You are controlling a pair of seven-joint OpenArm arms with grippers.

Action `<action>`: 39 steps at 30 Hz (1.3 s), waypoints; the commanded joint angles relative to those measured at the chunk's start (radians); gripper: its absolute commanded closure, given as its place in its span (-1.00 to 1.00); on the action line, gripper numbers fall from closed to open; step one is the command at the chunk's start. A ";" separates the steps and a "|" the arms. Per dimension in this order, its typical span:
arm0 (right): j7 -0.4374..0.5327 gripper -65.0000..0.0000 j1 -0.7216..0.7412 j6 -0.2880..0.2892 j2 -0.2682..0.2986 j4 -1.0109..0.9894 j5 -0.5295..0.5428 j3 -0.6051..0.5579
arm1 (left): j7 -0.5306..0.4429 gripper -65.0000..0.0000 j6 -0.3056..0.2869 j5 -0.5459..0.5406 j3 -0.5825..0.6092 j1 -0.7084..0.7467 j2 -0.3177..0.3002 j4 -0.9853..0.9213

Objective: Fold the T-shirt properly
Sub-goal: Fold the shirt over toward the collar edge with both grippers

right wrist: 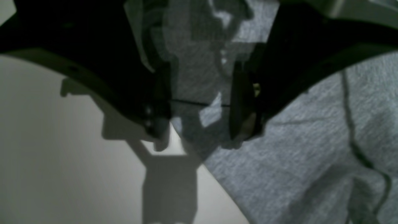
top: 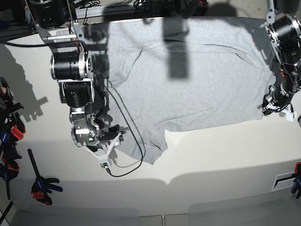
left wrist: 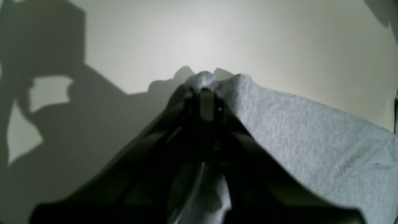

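The light grey T-shirt (top: 188, 80) lies spread flat on the white table (top: 211, 160), plain side up with no lettering showing. My left gripper (left wrist: 202, 85) is shut on a bunched bit of the T-shirt's edge (left wrist: 311, 140); in the base view it (top: 268, 107) sits at the shirt's right edge. My right gripper (right wrist: 199, 124) is open, jaws wide apart, low over the T-shirt's edge (right wrist: 295, 155) where cloth meets table. In the base view it (top: 116, 136) is by the lower left sleeve (top: 146, 141).
A black cable (top: 129, 150) trails from the right arm across the sleeve. Several clamps (top: 42, 186) lie along the table's left edge. A label (top: 284, 179) sits at the front right. Bare white table shows in front of the shirt.
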 commanded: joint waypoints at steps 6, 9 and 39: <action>-0.040 1.00 0.015 0.058 0.002 0.002 0.034 -0.002 | 0.004 1.00 0.003 0.006 -0.001 -0.017 -0.017 0.008; -0.042 1.00 0.015 0.056 0.002 0.032 0.035 -0.002 | 0.004 1.00 0.003 -0.012 -0.001 -0.017 -0.017 0.008; -0.364 1.00 -0.103 0.077 0.003 0.697 0.175 -0.001 | 0.145 1.00 0.001 -0.001 -0.001 0.090 -0.025 0.480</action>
